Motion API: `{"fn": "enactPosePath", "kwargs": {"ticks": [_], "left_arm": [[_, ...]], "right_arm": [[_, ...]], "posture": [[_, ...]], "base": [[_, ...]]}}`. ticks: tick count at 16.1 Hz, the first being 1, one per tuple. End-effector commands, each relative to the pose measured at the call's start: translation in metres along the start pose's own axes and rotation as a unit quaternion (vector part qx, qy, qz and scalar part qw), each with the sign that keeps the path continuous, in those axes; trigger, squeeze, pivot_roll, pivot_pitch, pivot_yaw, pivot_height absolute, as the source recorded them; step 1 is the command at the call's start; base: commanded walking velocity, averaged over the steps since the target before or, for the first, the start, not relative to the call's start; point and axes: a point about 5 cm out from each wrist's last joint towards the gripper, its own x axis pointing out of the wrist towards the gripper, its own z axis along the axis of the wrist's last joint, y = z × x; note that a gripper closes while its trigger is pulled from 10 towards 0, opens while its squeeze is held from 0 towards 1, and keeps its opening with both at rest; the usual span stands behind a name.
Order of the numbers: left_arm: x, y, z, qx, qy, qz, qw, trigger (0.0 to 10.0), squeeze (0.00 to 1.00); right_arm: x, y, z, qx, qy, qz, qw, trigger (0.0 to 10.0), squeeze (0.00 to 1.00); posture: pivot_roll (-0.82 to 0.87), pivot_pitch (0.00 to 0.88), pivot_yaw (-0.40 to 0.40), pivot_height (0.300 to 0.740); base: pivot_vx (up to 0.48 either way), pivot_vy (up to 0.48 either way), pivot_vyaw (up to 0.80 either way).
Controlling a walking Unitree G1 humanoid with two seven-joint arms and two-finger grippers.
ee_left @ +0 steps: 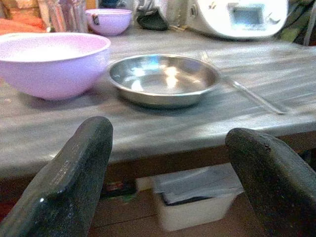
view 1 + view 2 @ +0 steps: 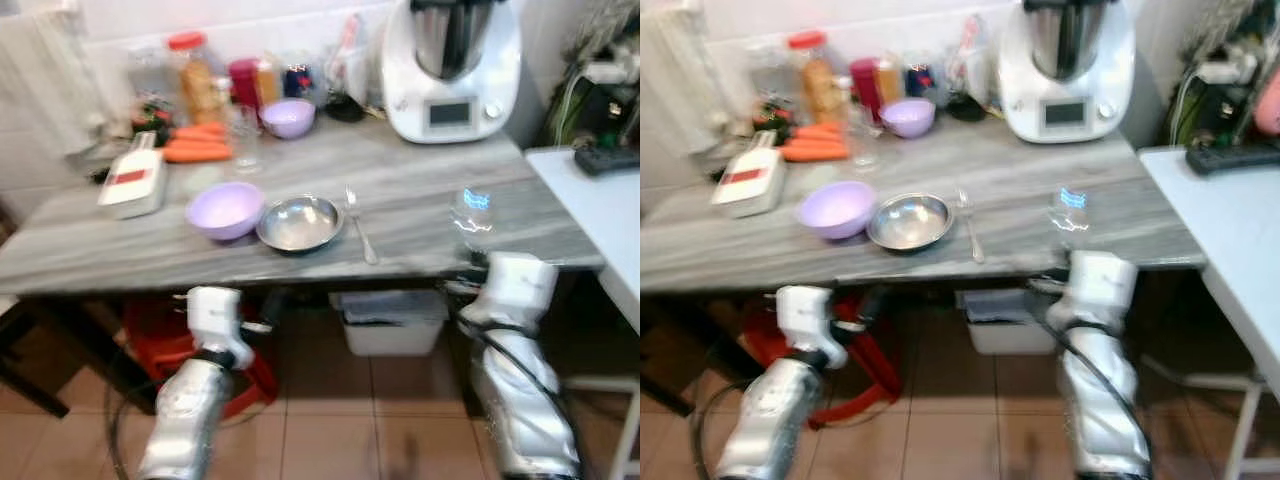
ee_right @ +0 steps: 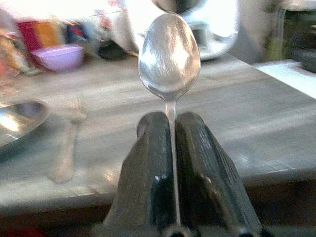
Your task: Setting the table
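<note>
A metal spoon [image 3: 169,57] lies about level in my right gripper [image 3: 170,123], which is shut on its handle at the table's front edge, right of the place setting. The spoon's shiny bowl [image 2: 470,212] points forward over the tabletop. On the grey table [image 2: 420,170] a steel bowl [image 2: 300,222] sits between a purple bowl [image 2: 225,210] and a fork [image 2: 360,235]. My left gripper [image 1: 168,143] is open with nothing between its fingers. It sits just above the front edge, facing the steel bowl [image 1: 164,79].
At the back stand a white kitchen machine [image 2: 450,65], a second purple bowl [image 2: 288,117], a glass [image 2: 245,140], carrots [image 2: 197,145] and jars. A white box [image 2: 135,180] lies at the left. A white side table [image 2: 600,210] adjoins on the right; a bin [image 2: 392,322] stands underneath.
</note>
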Motion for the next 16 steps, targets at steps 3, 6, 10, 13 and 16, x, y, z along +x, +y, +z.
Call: {"fn": "enactPosePath", "kwargs": {"ticks": [3,6,10,13,16], "left_arm": [[0.004,-0.005,0.003,0.001,-0.007,-0.006,1.0,10.0,0.0],[0.002,-0.005,0.002,0.002,-0.006,-0.006,1.0,10.0,0.0],[-0.002,-0.004,0.002,-0.003,-0.008,0.0,1.0,10.0,0.0],[-0.011,-0.002,0.0,-0.003,-0.005,-0.008,1.0,10.0,0.0],[-0.023,-0.003,-0.001,-0.014,0.001,-0.056,0.998,10.0,0.0]], "right_arm": [[0.001,-0.005,0.004,-0.012,-0.008,-0.006,1.0,10.0,0.0],[0.001,-0.005,0.003,-0.011,-0.007,-0.008,1.0,10.0,0.0],[0.002,-0.006,0.002,-0.012,-0.006,-0.004,1.0,10.0,0.0],[0.002,-0.006,0.002,-0.009,-0.005,-0.003,1.0,10.0,0.0],[0.001,-0.007,-0.002,-0.007,0.011,-0.006,1.0,10.0,0.0]], "posture": [[-0.05,0.0,0.12,0.74],[-0.05,0.0,0.118,0.74],[-0.05,0.0,0.113,0.74],[-0.05,0.0,0.112,0.74],[-0.04,0.0,0.109,0.74]], "base": [[0.401,0.0,0.74],[0.399,0.0,0.0],[0.283,0.0,0.0],[0.0,0.0,0.0],[0.0,0.0,0.0]]}}
